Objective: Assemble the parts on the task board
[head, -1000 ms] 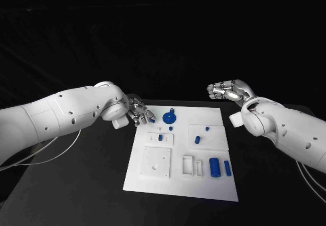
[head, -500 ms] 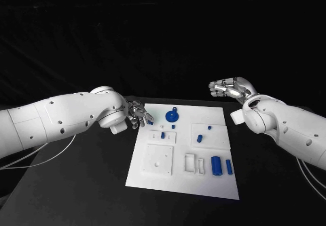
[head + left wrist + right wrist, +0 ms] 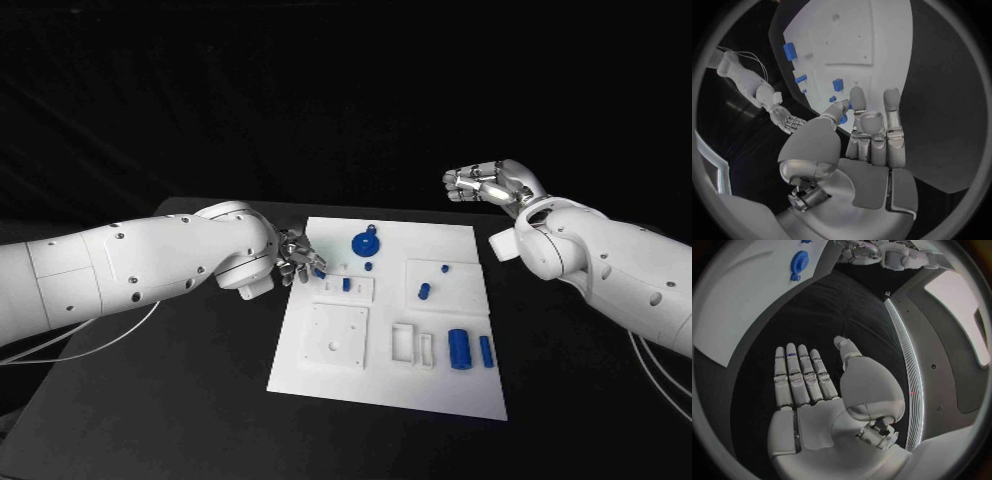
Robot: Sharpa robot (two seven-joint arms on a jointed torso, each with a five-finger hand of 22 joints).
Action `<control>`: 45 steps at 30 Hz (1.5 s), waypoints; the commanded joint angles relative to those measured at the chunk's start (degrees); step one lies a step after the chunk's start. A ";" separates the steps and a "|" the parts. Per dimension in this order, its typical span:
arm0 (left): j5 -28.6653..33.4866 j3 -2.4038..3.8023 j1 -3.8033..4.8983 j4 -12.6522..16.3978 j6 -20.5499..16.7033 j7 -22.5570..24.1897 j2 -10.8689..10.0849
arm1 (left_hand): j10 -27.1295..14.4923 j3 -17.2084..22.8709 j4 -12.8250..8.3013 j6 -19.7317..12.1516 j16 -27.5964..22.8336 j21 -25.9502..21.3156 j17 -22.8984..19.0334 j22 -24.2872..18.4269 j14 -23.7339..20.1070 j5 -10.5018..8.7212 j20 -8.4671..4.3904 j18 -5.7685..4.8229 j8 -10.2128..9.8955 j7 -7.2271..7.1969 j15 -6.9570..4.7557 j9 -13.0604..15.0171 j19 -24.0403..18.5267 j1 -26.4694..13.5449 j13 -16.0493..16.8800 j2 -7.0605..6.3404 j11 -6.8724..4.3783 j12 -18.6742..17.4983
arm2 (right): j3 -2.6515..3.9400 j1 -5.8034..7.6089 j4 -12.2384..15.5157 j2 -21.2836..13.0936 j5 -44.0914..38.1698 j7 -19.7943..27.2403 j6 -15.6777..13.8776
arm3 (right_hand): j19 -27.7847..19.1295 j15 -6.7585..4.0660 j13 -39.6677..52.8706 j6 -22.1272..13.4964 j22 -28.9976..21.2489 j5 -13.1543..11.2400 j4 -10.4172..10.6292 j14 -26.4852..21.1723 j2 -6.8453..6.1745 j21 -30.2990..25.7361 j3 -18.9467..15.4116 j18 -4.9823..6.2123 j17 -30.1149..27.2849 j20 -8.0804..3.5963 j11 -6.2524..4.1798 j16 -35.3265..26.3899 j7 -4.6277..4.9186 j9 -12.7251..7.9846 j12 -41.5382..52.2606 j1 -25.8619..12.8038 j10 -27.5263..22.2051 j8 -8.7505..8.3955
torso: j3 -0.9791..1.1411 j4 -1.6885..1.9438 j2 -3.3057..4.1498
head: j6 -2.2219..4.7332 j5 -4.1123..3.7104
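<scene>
Board: the white task board (image 3: 378, 385) lies flat in the middle of the black surface (image 3: 173, 400), long side running away from the robot
Parts: small blue pieces sit on the board; a round gear-like disc (image 3: 365, 243) near its far edge, a short peg (image 3: 346, 284) standing in a small raised plate, another peg (image 3: 423, 291) on the plate beside it, and two cylinders (image 3: 457, 350) side by side near the right edge
Holders: the raised plates and narrow slotted frames act as seats; the big square plate (image 3: 333, 340) shows only holes, and the slotted frames (image 3: 411, 345) look unfilled
Left hand: the left hand (image 3: 300, 257) hovers at the board's far left corner, fingers (image 3: 892, 107) curled and nearly closed, holding a small blue piece; fingertips near the small pegs
Right hand: the right hand (image 3: 490, 186) is raised well clear beyond the board's right corner, fingers flat and open in its wrist view, nothing in it
Handling: the parts look like hard, light plastic, likely smooth and easily tipped; a fingertip pinch across a peg's sides or the disc's rim seems the best hold
</scene>
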 commanded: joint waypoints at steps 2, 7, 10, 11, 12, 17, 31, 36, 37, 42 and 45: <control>-1.64 -0.24 -0.46 0.24 -2.22 0.00 0.49 | 2.53 2.85 -2.54 5.06 0.17 0.37 0.00 1.06 0.17 0.20 0.43 0.26 0.41 -4.84 0.05 5.30 -0.05 0.09 -0.09 0.74 -0.60 0.34 | 0.01 -0.02 0.24 0.13 -0.21 0.33 0.21 | 0.12 -0.03 -0.08 -0.06 -0.05 0.31 0.24 -0.13 -0.14 0.09 -0.03 1.11 -0.07 0.07 0.06 -0.37 0.12 -0.06 -0.13 0.32 -0.40 -0.22 | 0.03 -0.01 0.11 | -0.17 -0.13; -2.46 -0.44 -0.84 0.35 -2.36 0.39 0.89 | 2.53 2.93 -2.63 5.02 0.20 0.44 0.06 1.05 0.18 0.20 0.46 0.30 0.41 -4.83 0.06 5.37 -0.10 0.07 -0.14 0.80 -0.59 0.35 | 0.02 -0.02 0.29 0.19 -0.22 0.37 0.22 | 0.12 -0.03 -0.08 -0.06 -0.05 0.31 0.24 -0.13 -0.14 0.09 -0.03 1.11 -0.07 0.07 0.06 -0.37 0.12 -0.06 -0.13 0.32 -0.40 -0.22 | 0.06 -0.04 0.04 | -0.43 -0.13; -2.92 -0.50 -0.92 0.42 -2.25 0.66 0.97 | 2.54 2.99 -2.73 5.01 0.23 0.52 0.08 1.05 0.19 0.18 0.48 0.34 0.41 -4.83 0.07 5.42 -0.11 0.06 -0.15 0.87 -0.60 0.41 | 0.02 -0.02 0.31 0.19 -0.22 0.34 0.22 | 0.12 -0.03 -0.08 -0.06 -0.05 0.31 0.24 -0.13 -0.14 0.09 -0.03 1.11 -0.07 0.07 0.06 -0.37 0.12 -0.06 -0.13 0.32 -0.40 -0.22 | 0.08 -0.01 0.04 | -0.64 -0.27; -3.12 -0.51 -0.95 0.45 -2.20 0.77 0.97 | 2.54 2.99 -2.73 5.01 0.23 0.52 0.08 1.05 0.19 0.18 0.48 0.34 0.41 -4.83 0.07 5.42 -0.11 0.06 -0.15 0.87 -0.60 0.41 | 0.02 -0.02 0.32 0.18 -0.22 0.32 0.22 | 0.12 -0.03 -0.08 -0.06 -0.05 0.31 0.24 -0.13 -0.14 0.09 -0.03 1.11 -0.07 0.07 0.06 -0.37 0.12 -0.06 -0.13 0.32 -0.40 -0.22 | 0.09 -0.01 0.04 | -0.69 -0.30; -3.36 -0.53 -0.96 0.47 -2.16 0.87 0.97 | 2.54 2.99 -2.73 5.01 0.23 0.52 0.08 1.05 0.19 0.18 0.48 0.34 0.41 -4.83 0.07 5.42 -0.11 0.06 -0.15 0.87 -0.60 0.41 | 0.02 -0.02 0.33 0.17 -0.22 0.31 0.21 | 0.12 -0.03 -0.08 -0.06 -0.05 0.31 0.24 -0.13 -0.14 0.09 -0.03 1.11 -0.07 0.07 0.06 -0.37 0.12 -0.06 -0.13 0.32 -0.40 -0.22 | 0.11 -0.02 0.04 | -0.69 -0.30; -4.38 -0.60 -1.04 0.63 -1.93 1.19 0.97 | 2.53 3.00 -2.78 4.97 0.24 0.61 0.05 1.04 0.17 0.14 0.52 0.40 0.42 -4.81 0.09 5.51 -0.16 -0.05 -0.19 0.92 -0.59 0.44 | 0.02 -0.02 0.36 0.12 -0.22 0.30 0.19 | 0.20 -0.04 -0.08 -0.08 -0.05 0.32 0.25 -0.11 -0.07 0.09 0.10 1.11 -0.07 0.05 0.05 -0.38 0.10 -0.07 -0.13 0.36 -0.39 -0.23 | 0.09 0.03 0.02 | -0.71 -0.29; -5.85 -0.67 -1.22 1.42 -1.54 1.28 0.79 | 2.53 2.95 -2.82 4.90 0.21 0.76 -0.02 1.00 0.16 -0.27 0.65 0.55 0.18 -4.75 0.14 5.29 -0.28 -0.01 -0.28 1.02 -0.53 0.47 | 0.02 -0.02 0.36 0.07 -0.22 0.29 0.30 | 0.16 -0.03 -0.08 -0.04 -0.06 0.33 0.35 -0.12 -0.11 0.08 0.18 1.10 -0.07 0.04 0.06 -0.39 0.12 -0.06 -0.13 0.23 -0.39 -0.22 | 0.07 0.02 0.05 | -0.89 -0.22; -5.89 -0.68 -1.36 1.48 -1.76 1.29 0.74 | 2.53 2.91 -2.80 4.94 0.22 0.77 0.00 0.99 0.18 -0.42 0.67 0.56 0.10 -4.75 0.15 5.14 -0.29 0.02 -0.29 1.02 -0.53 0.49 | 0.02 -0.02 0.37 0.06 -0.22 0.31 0.32 | 0.16 -0.03 -0.08 -0.04 -0.06 0.33 0.35 -0.12 -0.11 0.08 0.18 1.10 -0.07 0.04 0.06 -0.39 0.12 -0.06 -0.13 0.23 -0.39 -0.22 | 0.05 0.00 0.04 | -0.89 -0.17; -5.90 -0.68 -1.40 1.45 -1.79 1.30 0.75 | 2.53 2.91 -2.80 4.94 0.22 0.77 0.00 0.99 0.18 -0.42 0.67 0.56 0.10 -4.75 0.15 5.14 -0.29 0.02 -0.29 1.02 -0.53 0.49 | 0.02 -0.02 0.38 0.06 -0.22 0.31 0.33 | 0.16 -0.03 -0.08 -0.04 -0.06 0.33 0.35 -0.12 -0.11 0.08 0.18 1.10 -0.07 0.04 0.06 -0.39 0.12 -0.06 -0.13 0.23 -0.39 -0.22 | 0.07 -0.03 0.05 | -0.90 -0.14; -6.24 -0.68 -1.66 1.28 -1.91 1.31 0.76 | 2.53 2.91 -2.80 4.94 0.22 0.77 0.00 0.99 0.18 -0.42 0.67 0.56 0.10 -4.75 0.15 5.14 -0.29 0.02 -0.29 1.02 -0.53 0.49 | 0.02 -0.02 0.40 0.04 -0.22 0.31 0.37 | 0.12 -0.04 -0.08 -0.03 -0.06 0.42 0.47 -0.11 -0.13 0.08 0.26 1.10 -0.07 0.04 0.05 -0.38 0.10 -0.06 -0.13 0.17 -0.38 -0.22 | 0.07 0.00 0.07 | -0.96 -0.21; -6.45 -0.68 -1.90 1.21 -2.00 1.33 0.72 | 2.53 2.91 -2.80 4.94 0.22 0.77 0.00 0.99 0.18 -0.42 0.67 0.56 0.10 -4.75 0.15 5.14 -0.29 0.02 -0.29 1.02 -0.53 0.49 | 0.02 -0.02 0.39 0.01 -0.22 0.29 0.39 | 0.12 -0.04 -0.08 -0.03 -0.06 0.42 0.47 -0.11 -0.13 0.08 0.26 1.10 -0.07 0.04 0.05 -0.38 0.10 -0.06 -0.13 0.17 -0.38 -0.22 | 0.07 0.02 0.06 | -1.00 -0.21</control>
